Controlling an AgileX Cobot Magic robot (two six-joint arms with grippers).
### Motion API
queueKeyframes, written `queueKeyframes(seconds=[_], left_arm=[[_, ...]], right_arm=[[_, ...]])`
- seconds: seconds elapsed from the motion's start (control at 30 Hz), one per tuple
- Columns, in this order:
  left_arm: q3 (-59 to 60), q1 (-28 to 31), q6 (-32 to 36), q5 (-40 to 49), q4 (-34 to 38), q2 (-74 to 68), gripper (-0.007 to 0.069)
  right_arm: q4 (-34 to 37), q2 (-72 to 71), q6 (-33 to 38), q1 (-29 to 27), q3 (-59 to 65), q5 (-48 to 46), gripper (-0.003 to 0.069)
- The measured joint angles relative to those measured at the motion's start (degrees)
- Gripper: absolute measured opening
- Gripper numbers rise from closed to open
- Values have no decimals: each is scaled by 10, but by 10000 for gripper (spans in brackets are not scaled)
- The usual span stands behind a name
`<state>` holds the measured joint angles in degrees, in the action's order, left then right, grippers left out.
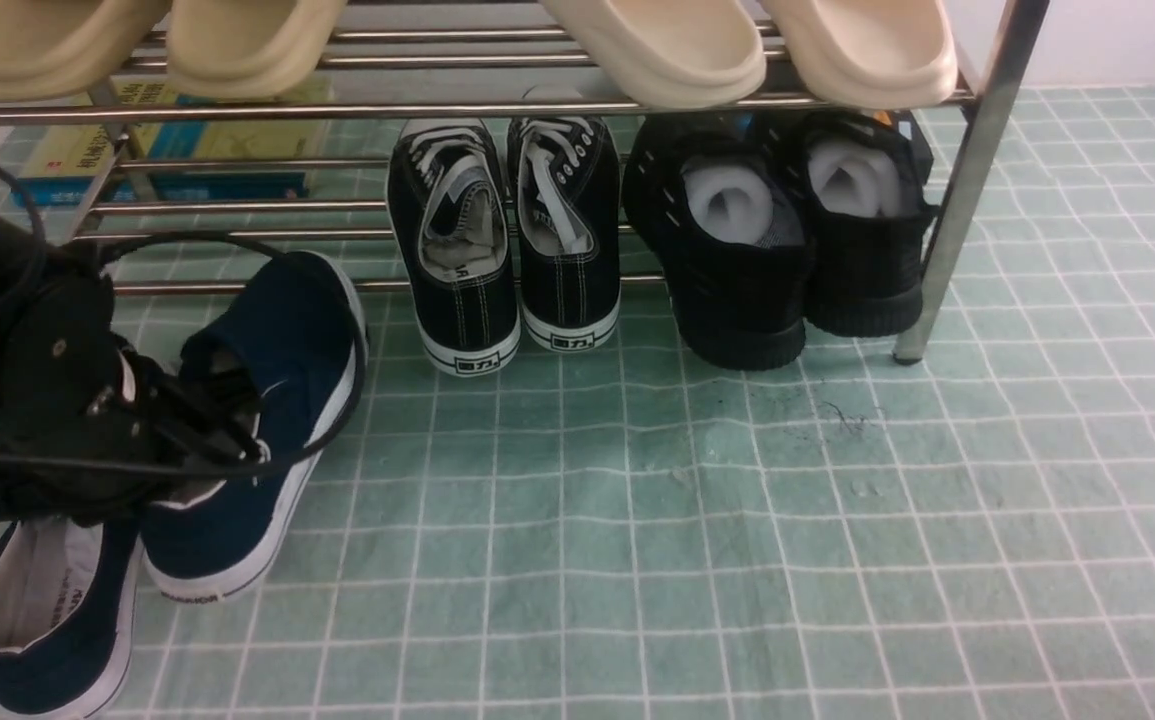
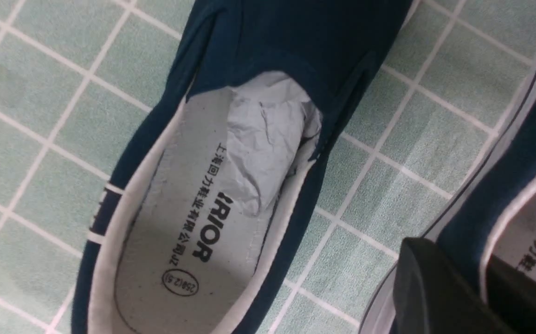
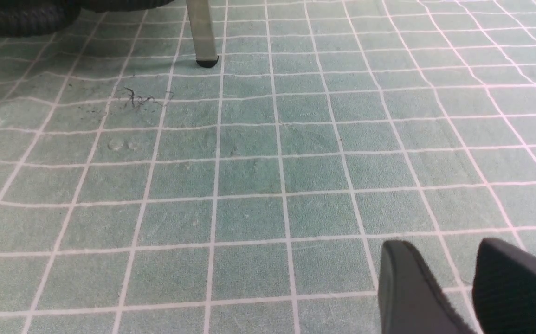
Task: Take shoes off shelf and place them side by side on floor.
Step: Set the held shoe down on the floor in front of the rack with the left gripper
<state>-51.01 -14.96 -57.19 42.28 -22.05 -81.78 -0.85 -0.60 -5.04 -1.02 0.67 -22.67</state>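
Observation:
One navy shoe (image 1: 47, 620) lies flat on the green gridded floor (image 1: 737, 500) at the front left, its pale lining and paper stuffing facing up (image 2: 203, 185). The other navy shoe (image 1: 267, 420) leans tilted just in front of the shelf (image 1: 537, 105), toe toward the lower rail. My left gripper (image 1: 222, 435) is shut on its side wall (image 2: 504, 199), one finger (image 2: 435, 287) outside and one inside. Both shoes sit close together, with a strip of floor between them. My right gripper (image 3: 462, 283) hangs open low over bare floor and does not show in the front view.
On the lower tier stand black lace-up sneakers (image 1: 497, 250) and black knit shoes (image 1: 767, 240). Beige slippers (image 1: 657, 50) fill the upper tier. Books (image 1: 167, 150) lie behind at the left. A slanted metal leg (image 1: 957, 200) stands at the right.

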Motion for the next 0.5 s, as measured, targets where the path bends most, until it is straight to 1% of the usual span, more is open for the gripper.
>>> queueKeyframes(seconds=[0.13,0.27,0.5], left_arm=[[15,0,-7,-15,-3,0,29],[16,-3,-4,-11,-3,0,30],[16,-38,11,6,2,1,30]], right_arm=[[0,0,0,0,0,0,240],[0,0,0,0,0,0,240],[0,0,0,0,0,0,240]])
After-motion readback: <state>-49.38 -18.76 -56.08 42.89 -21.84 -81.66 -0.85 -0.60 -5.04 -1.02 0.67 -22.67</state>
